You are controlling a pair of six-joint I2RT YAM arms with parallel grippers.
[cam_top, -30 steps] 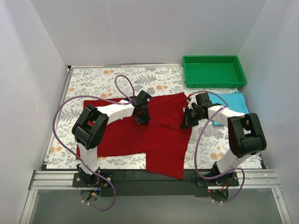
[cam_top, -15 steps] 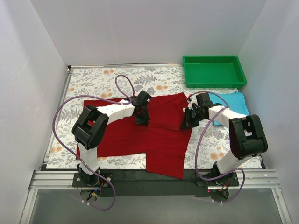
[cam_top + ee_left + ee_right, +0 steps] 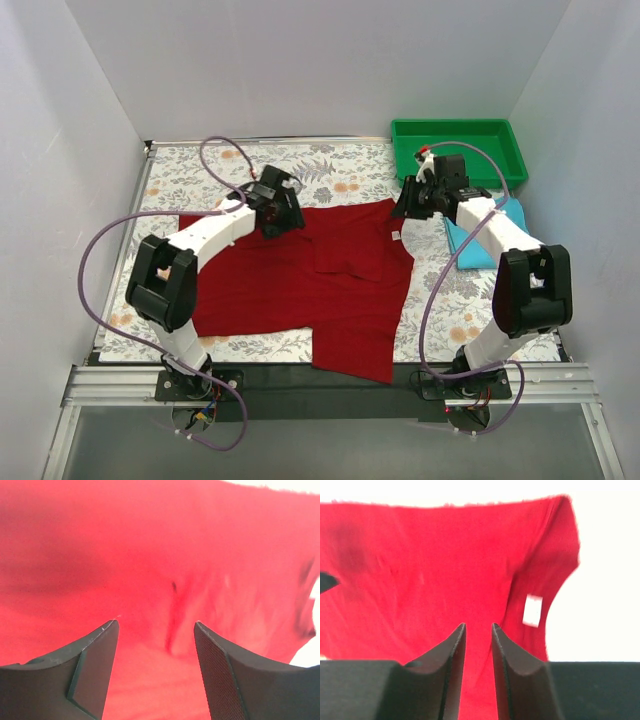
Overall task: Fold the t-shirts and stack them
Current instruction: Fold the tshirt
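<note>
Blue shirt [image 3: 460, 245], right of red shirt [image 3: 320, 290]: middle hidden under right arm [image 3: 495, 225]. Tray [image 3: 455, 123], beyond red shirt: near rim partly behind same arm. Wrist views: red shirt blurred, cut by edges; tag [image 3: 533, 611] unreadable.

The spread-out t-shirt [image 3: 300, 290] lies flat on the tabletop [image 3: 200, 175], across the centre and lower middle of the top view. Its lower part reaches the near edge between the two arm bases. The folded t-shirt [image 3: 461, 247] lies to its right, at mid-right of the frame, partly under the right arm. The tray [image 3: 490, 150] sits behind the folded one, in the upper right. The left pincer [image 3: 272, 215] hangs over the spread shirt's upper-left edge, and the right pincer [image 3: 405, 205] over its upper-right corner
</note>
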